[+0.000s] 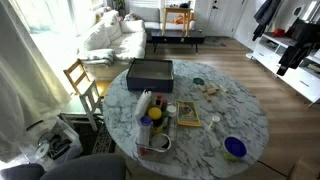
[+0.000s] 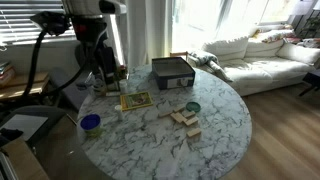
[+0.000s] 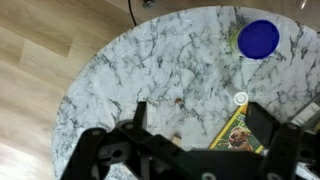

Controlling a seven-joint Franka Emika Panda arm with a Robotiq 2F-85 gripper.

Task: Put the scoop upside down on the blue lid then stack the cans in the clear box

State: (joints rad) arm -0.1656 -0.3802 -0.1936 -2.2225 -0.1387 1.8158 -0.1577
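Observation:
The blue lid [image 1: 235, 148] lies flat near the table's edge; it also shows in the other exterior view [image 2: 90, 122] and the wrist view [image 3: 258, 38]. A small round blue-green cup-like thing [image 1: 198, 82], the scoop as far as I can tell, sits mid-table [image 2: 192, 107]. Several cans [image 1: 146, 106] stand and lie inside the clear box [image 1: 160, 143]. My gripper [image 3: 200, 125] is open and empty, held high above the table [image 2: 97, 75].
A large dark box [image 1: 150, 72] stands at one side of the round marble table [image 1: 230, 115]. A picture card with a dog [image 3: 240, 135] lies under the gripper. Wooden blocks [image 2: 185, 120] lie mid-table. A wooden chair [image 1: 82, 80] stands close by.

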